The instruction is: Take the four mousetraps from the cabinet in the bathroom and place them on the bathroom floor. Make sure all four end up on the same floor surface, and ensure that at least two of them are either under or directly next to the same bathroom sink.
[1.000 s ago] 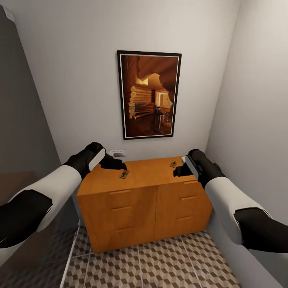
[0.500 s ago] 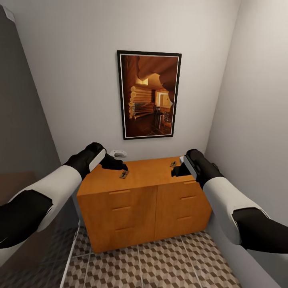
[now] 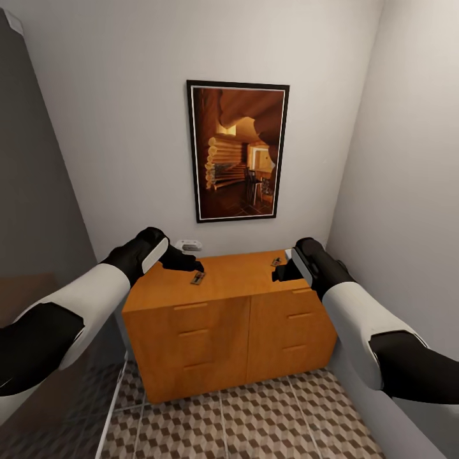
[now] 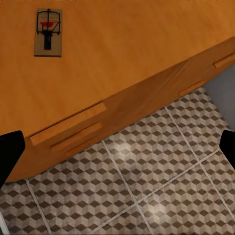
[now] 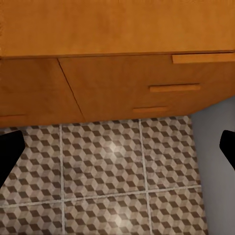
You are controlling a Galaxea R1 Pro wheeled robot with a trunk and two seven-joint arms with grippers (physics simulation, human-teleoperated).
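Two mousetraps lie on the top of the cabinet (image 3: 229, 319): the left mousetrap (image 3: 197, 278) sits toward the front left of that surface, and the right mousetrap (image 3: 276, 261) sits near the back right. No other traps can be made out. Your left gripper (image 3: 189, 264) hovers just beside the left mousetrap, above the surface; the left wrist view shows that trap (image 4: 48, 32) flat on the wood, with the fingers (image 4: 10, 152) spread wide at the frame's edges and holding nothing. Your right gripper (image 3: 280, 273) hangs close to the right mousetrap, and in its wrist view its fingers (image 5: 9, 147) are likewise wide apart and empty, looking past the drawer fronts to the bathroom floor (image 5: 117, 186).

You appear to be at the reach step, before any pickup. Next, each arm likely needs to travel farther over the surface, centre its trap between the fingers, then lower. The boards are thin and flat, so a shallow grasp may slip.
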